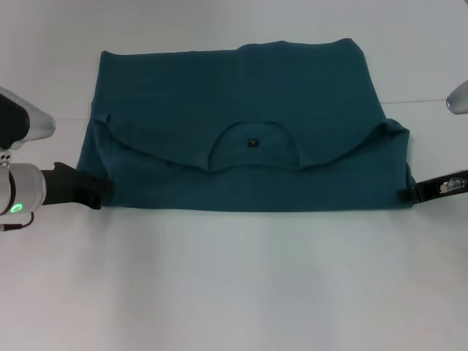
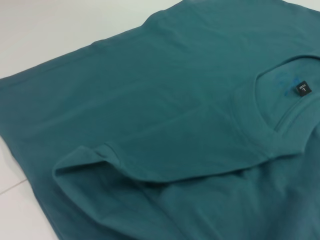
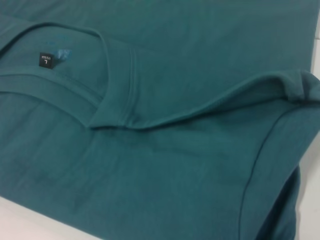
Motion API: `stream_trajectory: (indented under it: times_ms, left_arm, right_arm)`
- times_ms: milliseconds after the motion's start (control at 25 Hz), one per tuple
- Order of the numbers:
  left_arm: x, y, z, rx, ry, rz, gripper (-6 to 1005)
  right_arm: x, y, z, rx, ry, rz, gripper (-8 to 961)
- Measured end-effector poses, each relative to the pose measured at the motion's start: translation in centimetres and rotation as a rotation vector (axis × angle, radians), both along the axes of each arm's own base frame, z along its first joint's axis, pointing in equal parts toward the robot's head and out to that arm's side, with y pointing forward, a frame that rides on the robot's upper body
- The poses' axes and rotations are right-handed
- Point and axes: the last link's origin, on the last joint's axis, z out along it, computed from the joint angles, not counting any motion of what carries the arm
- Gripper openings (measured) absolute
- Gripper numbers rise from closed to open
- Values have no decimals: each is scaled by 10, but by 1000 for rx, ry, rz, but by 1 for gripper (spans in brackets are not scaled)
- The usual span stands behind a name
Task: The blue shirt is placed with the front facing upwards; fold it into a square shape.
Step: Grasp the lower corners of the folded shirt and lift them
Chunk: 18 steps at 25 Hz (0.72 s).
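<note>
Shirt-folding stands midway: the blue shirt [image 1: 241, 131] lies on the desk [image 1: 234, 285], folded across; left tool [image 1: 99, 191] and right tool [image 1: 406, 194] touch its near corners, grips open or closed, cannot tell; next, a sideways fold.

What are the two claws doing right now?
Left claw: at the shirt's near left corner; open or closed cannot be told.
Right claw: at the near right corner; cannot be told either.

I am working at a plain white lab-style table [image 1: 234, 292], bare but for the blue shirt [image 1: 241, 95].
</note>
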Motion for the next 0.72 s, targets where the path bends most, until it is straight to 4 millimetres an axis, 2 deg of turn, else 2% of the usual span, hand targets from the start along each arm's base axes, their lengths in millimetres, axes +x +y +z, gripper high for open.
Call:
stream_trajectory:
  times_ms: [400, 720]
  left_arm:
    - [0, 0, -1, -3, -1, 0, 6]
    - [0, -3, -2, -15, -8, 0, 7]
  right_arm:
    - [1, -4, -2, -19, -4, 6, 15]
    - [-2, -11, 15, -8, 2, 14, 12]
